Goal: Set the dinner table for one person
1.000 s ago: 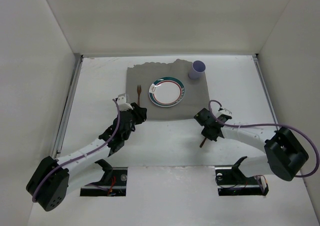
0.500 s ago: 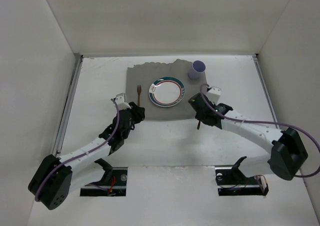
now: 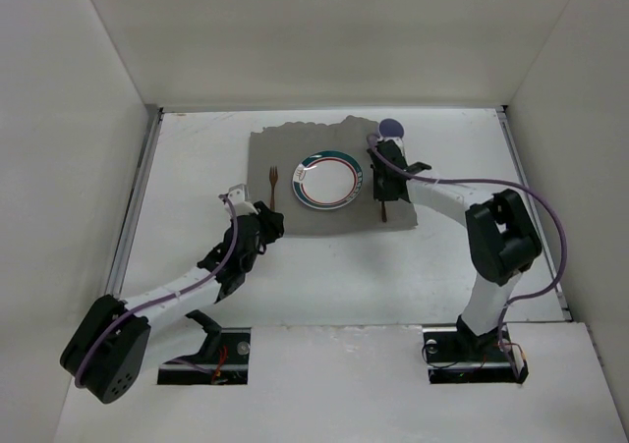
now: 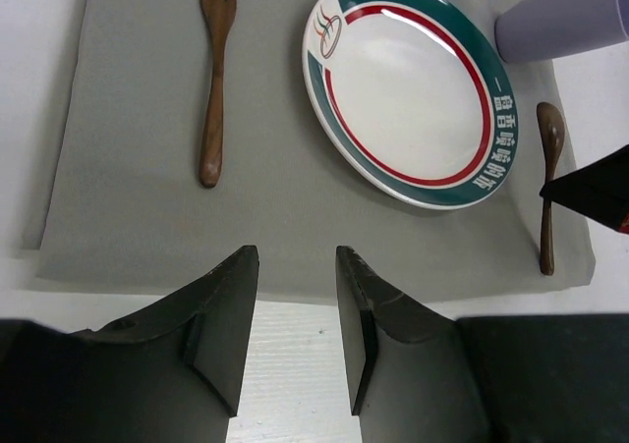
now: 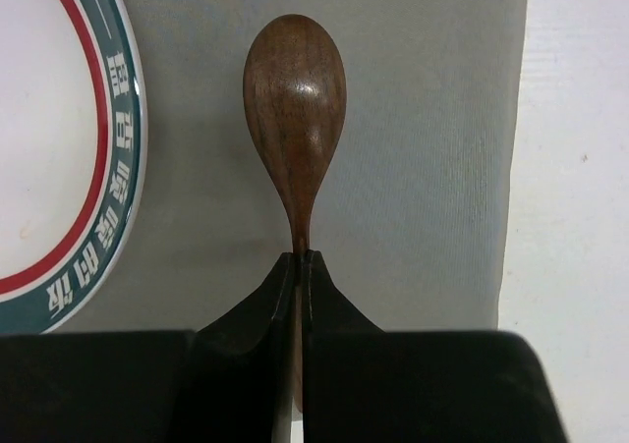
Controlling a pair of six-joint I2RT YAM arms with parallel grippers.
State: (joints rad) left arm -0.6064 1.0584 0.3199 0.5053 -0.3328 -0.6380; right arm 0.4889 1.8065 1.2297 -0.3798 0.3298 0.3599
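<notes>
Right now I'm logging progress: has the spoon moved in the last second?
Yes. Held by the right claw, the spoon moved up-left toward the plate, now over the grey cloth beside it.

The white dinner table (image 3: 197, 158) fills a white-walled enclosure, with thin metal rails (image 3: 133, 207) running along its 9 and 3 o'clock sides. A grey rectangular cloth (image 3: 334, 223) lies flat on it toward 12 o'clock of centre, its far edge wavy. A purple cup (image 3: 390, 134) stands at the cloth's 1 o'clock corner. Whether it rests on cloth or bare table is unclear.
</notes>
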